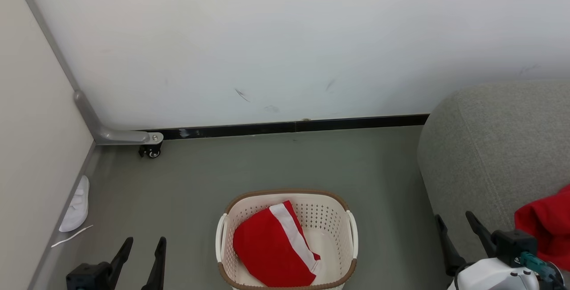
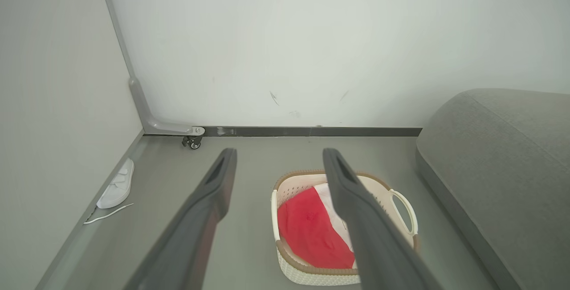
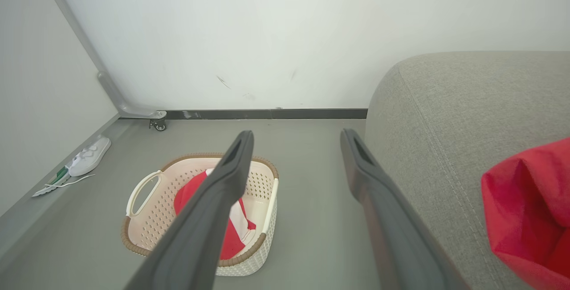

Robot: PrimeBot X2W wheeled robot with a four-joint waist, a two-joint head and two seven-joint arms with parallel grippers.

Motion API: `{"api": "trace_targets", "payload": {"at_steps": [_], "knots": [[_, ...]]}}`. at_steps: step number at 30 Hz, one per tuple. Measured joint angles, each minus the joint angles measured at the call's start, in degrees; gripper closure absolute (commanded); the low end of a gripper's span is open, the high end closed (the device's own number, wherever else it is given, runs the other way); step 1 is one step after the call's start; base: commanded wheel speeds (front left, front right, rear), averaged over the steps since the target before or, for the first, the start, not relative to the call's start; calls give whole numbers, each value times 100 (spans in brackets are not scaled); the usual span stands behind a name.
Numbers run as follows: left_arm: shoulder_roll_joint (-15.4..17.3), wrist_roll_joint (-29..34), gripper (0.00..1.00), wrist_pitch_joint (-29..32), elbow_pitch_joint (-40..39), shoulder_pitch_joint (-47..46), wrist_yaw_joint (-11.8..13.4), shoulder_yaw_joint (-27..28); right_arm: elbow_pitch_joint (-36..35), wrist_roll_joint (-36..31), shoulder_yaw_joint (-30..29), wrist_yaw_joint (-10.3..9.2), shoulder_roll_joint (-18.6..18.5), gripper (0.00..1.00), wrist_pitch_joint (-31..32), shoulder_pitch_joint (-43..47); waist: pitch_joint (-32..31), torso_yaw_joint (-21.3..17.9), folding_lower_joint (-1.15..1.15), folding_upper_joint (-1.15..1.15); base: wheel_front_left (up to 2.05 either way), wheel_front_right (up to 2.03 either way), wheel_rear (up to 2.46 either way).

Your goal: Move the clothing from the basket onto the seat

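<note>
One red garment (image 1: 271, 247) with a broad white band is sitting folded-ish in the cream perforated basket (image 1: 331, 218), slumped toward its left wall and covering most of the bottom. The basket has a brown rim and white side handles and stands upright on the floor, near the grey sofa (image 1: 490, 147) but not touching it. The other red garment (image 1: 545, 225) lies bunched up on the sofa.

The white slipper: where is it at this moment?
In the head view the white slipper lies on the floor at the far left, against the side wall, left of the basket and apart from it.
</note>
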Motion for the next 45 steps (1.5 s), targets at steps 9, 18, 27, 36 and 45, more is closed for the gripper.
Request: {"api": "trace_targets", "payload": {"at_steps": [9, 18, 27, 36, 45], "knots": [[-13, 0, 0, -49, 23, 104, 0, 36, -27, 0, 33, 0, -1, 0, 0, 0, 4, -95, 0, 0, 0, 0, 0], [-15, 0, 0, -57, 58, 104, -4, 36, -37, 0, 34, 0, -1, 0, 0, 0, 11, -89, 0, 0, 0, 0, 0], [-20, 0, 0, -100, 86, 104, -44, 36, -47, -1, 38, 0, -1, 0, 0, 0, 32, -86, 0, 0, 0, 0, 0], [-18, -1, 0, -101, 127, 104, -69, 37, -73, -1, 43, 0, -1, 0, 0, 1, 86, -95, 0, 0, 0, 0, 0], [-8, -1, 0, -100, 143, 107, -98, 20, -101, -35, 40, 0, 0, 0, 0, 113, 169, -120, 0, 0, 0, 0, 0]]}}
